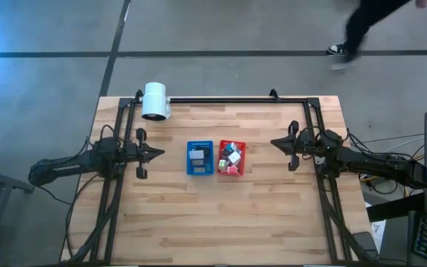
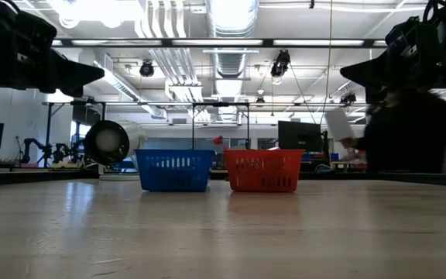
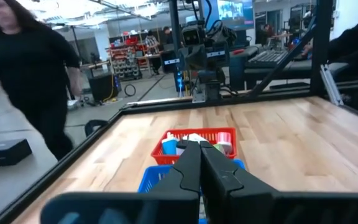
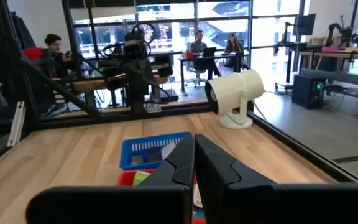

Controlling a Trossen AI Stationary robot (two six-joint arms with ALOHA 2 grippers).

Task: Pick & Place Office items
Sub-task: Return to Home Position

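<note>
A blue perforated tray (image 1: 199, 158) and a red one (image 1: 231, 157) stand side by side at the table's middle, each holding several small office items (image 1: 233, 156). My left gripper (image 1: 161, 153) hovers shut and level to the left of the blue tray, holding nothing. My right gripper (image 1: 273, 142) hovers shut and level to the right of the red tray, also holding nothing. In the left wrist view the fingers (image 3: 199, 165) point at both trays (image 3: 194, 142). The right wrist view shows the blue tray (image 4: 149, 151) past the fingers (image 4: 194, 158).
A big white cylinder (image 1: 155, 101) on a stand sits at the table's far left. A black frame (image 1: 221, 99) runs along the far edge and both sides. A person (image 1: 365, 26) walks past beyond the far right corner. Bare wood lies in front of the trays.
</note>
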